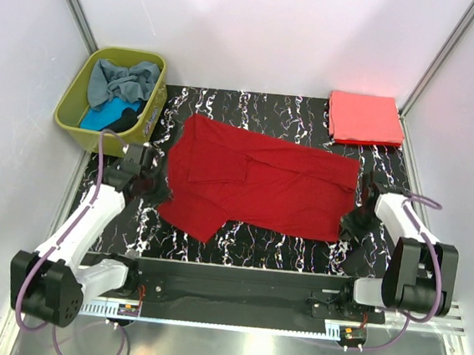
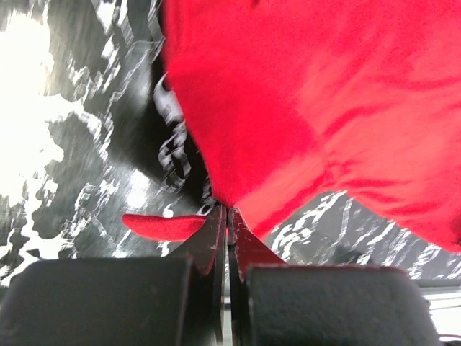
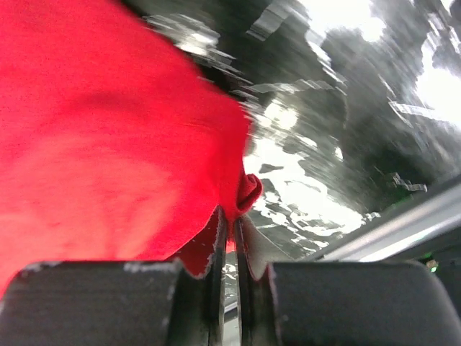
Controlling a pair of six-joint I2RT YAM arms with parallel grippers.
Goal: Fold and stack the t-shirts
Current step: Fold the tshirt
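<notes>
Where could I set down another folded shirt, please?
Bare table lies at the far edge between the olive basket and folded coral shirt, and in a near strip by the black rail. Crowded middle: the red shirt, pinched by the left end effector and right end effector.

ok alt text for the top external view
A dark red t-shirt lies spread across a black marbled table, the left tool and right tool gripping its opposite edges. A folded coral-pink shirt sits far right; an olive-green basket of loose shirts stands far left.
</notes>
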